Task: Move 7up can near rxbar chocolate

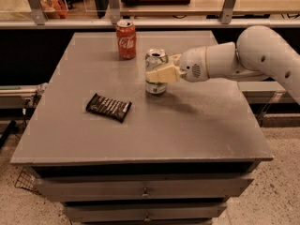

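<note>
7up can (155,86): upright, clasped at mid-height by your gripper (158,72), set at its 3 o'clock; rxbar chocolate (108,107) lies apart at the can's 8 o'clock.

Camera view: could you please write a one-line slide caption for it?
Gripper grips the upright 7up can at the middle of the table, apart from the rxbar and Coke can.

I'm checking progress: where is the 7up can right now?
In the camera view, the 7up can is near the middle of the table, gripped by the hand, just front-right of the red cola can and right of the chocolate bar.
</note>
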`<state>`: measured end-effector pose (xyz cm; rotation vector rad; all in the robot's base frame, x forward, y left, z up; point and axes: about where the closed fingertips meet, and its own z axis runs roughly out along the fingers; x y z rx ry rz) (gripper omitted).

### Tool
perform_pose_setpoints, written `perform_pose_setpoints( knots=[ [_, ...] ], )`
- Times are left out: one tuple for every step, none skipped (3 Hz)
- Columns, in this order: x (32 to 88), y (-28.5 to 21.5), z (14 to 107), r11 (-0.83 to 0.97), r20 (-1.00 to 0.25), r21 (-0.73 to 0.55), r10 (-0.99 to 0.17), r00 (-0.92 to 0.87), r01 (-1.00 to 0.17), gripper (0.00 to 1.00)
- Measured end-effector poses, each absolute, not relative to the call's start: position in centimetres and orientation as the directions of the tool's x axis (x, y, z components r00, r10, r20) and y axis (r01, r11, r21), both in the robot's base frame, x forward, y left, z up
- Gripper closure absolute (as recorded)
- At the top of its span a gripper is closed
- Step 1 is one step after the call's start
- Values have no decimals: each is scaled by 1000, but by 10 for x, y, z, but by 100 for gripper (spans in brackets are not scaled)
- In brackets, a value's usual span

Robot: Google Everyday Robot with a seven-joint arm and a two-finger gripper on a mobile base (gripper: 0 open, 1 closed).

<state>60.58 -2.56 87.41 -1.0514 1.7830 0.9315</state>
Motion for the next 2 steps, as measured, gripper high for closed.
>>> perform_pose_setpoints(
  knots=[
    [595,-8,906,330,-959,136,-191,-208,-934,100],
    [575,15,963,292,-998,27,-51,-44,-956,76]
  ],
)
